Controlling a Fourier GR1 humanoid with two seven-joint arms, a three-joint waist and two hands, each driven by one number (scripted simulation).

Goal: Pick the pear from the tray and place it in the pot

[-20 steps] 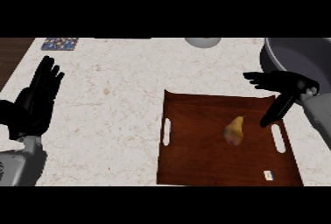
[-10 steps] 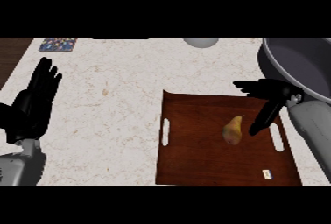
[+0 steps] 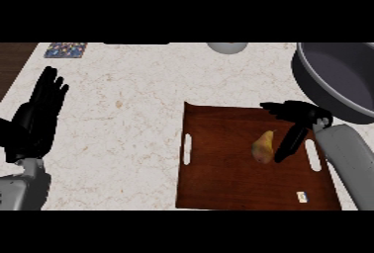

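Yellow-brown pear [image 3: 263,146], reddish-brown tray [image 3: 226,183]

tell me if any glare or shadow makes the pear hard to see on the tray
Head view: no glare on the pear; it reads yellow-green against the dark brown tray. The right hand comes down just beside it, its dark fingers along the pear's right edge. The pot looks evenly grey inside. The left hand rests open at the view's left.

right hand [image 3: 298,129] fingers extended, left hand [image 3: 36,118] resting

Glossy wooden tray [image 3: 226,173], marble-look counter [image 3: 131,113], dull-metal pot [image 3: 340,74].
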